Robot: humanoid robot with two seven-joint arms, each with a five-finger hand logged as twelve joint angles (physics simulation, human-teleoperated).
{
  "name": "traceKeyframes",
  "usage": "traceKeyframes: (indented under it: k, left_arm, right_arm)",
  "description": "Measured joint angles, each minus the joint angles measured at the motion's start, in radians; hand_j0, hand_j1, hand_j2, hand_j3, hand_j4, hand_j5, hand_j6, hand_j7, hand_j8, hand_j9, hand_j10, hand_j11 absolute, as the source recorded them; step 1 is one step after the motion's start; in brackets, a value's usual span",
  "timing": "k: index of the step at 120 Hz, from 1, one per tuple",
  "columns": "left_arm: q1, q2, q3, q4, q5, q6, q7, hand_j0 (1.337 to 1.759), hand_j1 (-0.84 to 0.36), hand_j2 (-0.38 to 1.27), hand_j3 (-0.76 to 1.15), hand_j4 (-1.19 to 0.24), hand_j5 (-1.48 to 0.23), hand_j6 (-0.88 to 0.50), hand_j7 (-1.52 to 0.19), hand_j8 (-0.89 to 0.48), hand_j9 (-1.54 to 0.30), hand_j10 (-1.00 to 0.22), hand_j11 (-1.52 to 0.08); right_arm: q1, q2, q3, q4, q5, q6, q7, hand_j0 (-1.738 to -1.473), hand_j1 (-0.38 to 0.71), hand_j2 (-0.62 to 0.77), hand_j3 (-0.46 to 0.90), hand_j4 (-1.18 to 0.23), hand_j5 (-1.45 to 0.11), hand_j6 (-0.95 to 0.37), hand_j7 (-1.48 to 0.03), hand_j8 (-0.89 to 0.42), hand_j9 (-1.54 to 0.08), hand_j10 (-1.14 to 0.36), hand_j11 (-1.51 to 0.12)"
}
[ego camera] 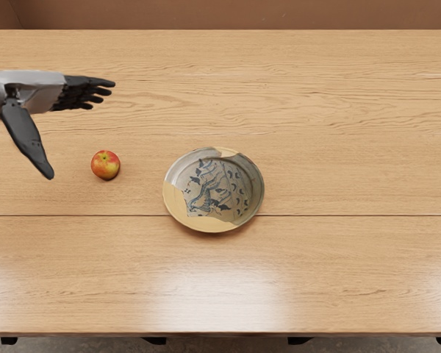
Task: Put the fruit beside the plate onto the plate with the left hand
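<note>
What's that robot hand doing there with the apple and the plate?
The robot's left hand reaches in from the left side with its fingers spread open, holding nothing. It is not touching the apple, which sits on the wooden table nearer the front than the hand. The apple is a little way left of the blue-patterned plate, apart from it. The apple has not been picked up or put on the plate yet.
</note>
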Motion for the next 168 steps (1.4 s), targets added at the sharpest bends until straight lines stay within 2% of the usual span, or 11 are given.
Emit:
traceKeyframes:
  k: [18,30,38,43,50,59,81,108,122,144,168]
  left_arm:
    - [-0.017,0.0,-0.002,-0.02,0.0,0.0,0.024,1.658,0.35,0.0,0.0,-0.01,0.0,-0.01,0.0,-0.01,0.0,0.0,0.0]
    - [-0.113,-0.002,-0.018,-0.04,0.0,0.0,0.184,1.658,0.35,0.0,0.0,-0.01,0.0,-0.01,0.0,-0.01,0.0,-0.01,0.0]
    - [-0.176,-0.043,-0.023,-0.06,0.003,0.0,0.344,1.658,0.35,0.0,0.0,0.0,0.0,-0.01,0.0,-0.01,0.0,0.0,0.0]
    - [-0.186,-0.087,-0.026,-0.067,0.006,0.0,0.418,1.658,0.35,0.0,0.0,0.0,0.0,-0.01,0.0,-0.01,0.0,0.0,0.0]
    - [-0.189,-0.141,-0.028,-0.075,0.038,0.0,0.482,1.658,0.35,0.0,0.0,0.0,0.0,-0.01,0.0,-0.01,0.0,0.0,0.0]
    - [-0.193,-0.164,-0.03,-0.113,0.154,0.0,0.526,1.658,0.35,0.0,0.0,-0.01,0.0,-0.01,0.0,-0.01,0.0,0.0,0.0]
    - [-0.161,-0.272,-0.018,-0.172,0.377,0.06,0.56,1.658,0.35,0.0,0.0,0.0,0.0,-0.01,0.0,-0.01,0.0,0.0,0.0]
    - [-0.038,-0.323,0.005,-0.178,0.595,0.243,0.566,1.658,0.35,0.0,0.0,0.0,0.0,-0.01,0.0,-0.01,0.0,0.0,0.0]
    - [-0.015,-0.343,0.013,-0.164,0.637,0.277,0.567,1.658,0.31,0.01,0.0,-0.04,-0.05,-0.04,-0.05,-0.04,-0.05,-0.04,-0.05]
    - [0.086,-0.351,0.023,-0.159,0.661,0.343,0.567,1.658,0.22,0.02,0.0,-0.11,-0.14,-0.12,-0.14,-0.12,-0.14,-0.11,-0.14]
    - [0.093,-0.381,0.031,-0.139,0.724,0.427,0.567,1.658,0.14,0.04,0.0,-0.18,-0.23,-0.19,-0.23,-0.19,-0.23,-0.18,-0.23]
  right_arm:
    - [0.003,0.0,0.001,-0.001,0.0,0.0,0.0,-1.658,-0.33,0.0,0.0,-0.01,-0.02,-0.01,-0.02,-0.01,-0.02,-0.01,-0.02]
    - [0.004,0.0,0.0,-0.001,0.0,0.0,0.0,-1.658,-0.33,0.0,0.0,-0.01,-0.02,-0.01,-0.02,-0.01,-0.02,-0.01,-0.02]
    - [0.003,0.0,-0.001,0.0,0.0,0.0,0.0,-1.658,-0.33,0.0,0.0,-0.01,-0.02,-0.01,-0.02,-0.01,-0.02,-0.01,-0.02]
    - [0.003,0.0,-0.001,0.0,0.0,0.0,0.0,-1.658,-0.33,0.0,0.0,-0.01,-0.02,-0.01,-0.02,-0.01,-0.02,-0.01,-0.02]
    - [0.003,0.0,-0.001,0.0,0.0,0.0,0.0,-1.658,-0.33,0.0,0.0,-0.01,-0.02,-0.01,-0.02,-0.01,-0.02,-0.01,-0.02]
    - [0.002,0.0,-0.001,0.0,0.0,0.0,0.0,-1.658,-0.33,0.0,0.0,-0.01,-0.02,-0.01,-0.02,-0.01,-0.02,-0.01,-0.02]
    - [0.002,0.0,-0.001,0.0,0.0,0.0,0.0,-1.658,-0.33,0.0,0.0,-0.01,-0.02,-0.01,-0.02,-0.01,-0.02,-0.01,-0.02]
    - [0.003,0.0,0.0,0.0,0.0,0.0,0.001,-1.658,-0.33,0.0,0.0,-0.01,-0.02,-0.01,-0.02,-0.01,-0.02,-0.01,-0.02]
    - [0.003,0.0,0.0,0.001,0.0,0.0,0.001,-1.658,-0.33,0.0,0.0,-0.01,-0.02,-0.01,-0.02,-0.01,-0.02,-0.01,-0.02]
    - [0.003,0.0,0.002,0.001,0.0,0.0,0.002,-1.658,-0.33,0.0,0.0,-0.01,-0.02,-0.01,-0.02,-0.01,-0.02,-0.01,-0.02]
    - [0.004,0.0,0.002,0.001,0.0,0.0,0.002,-1.658,-0.33,0.0,0.0,-0.01,-0.02,-0.01,-0.02,-0.01,-0.02,-0.01,-0.02]
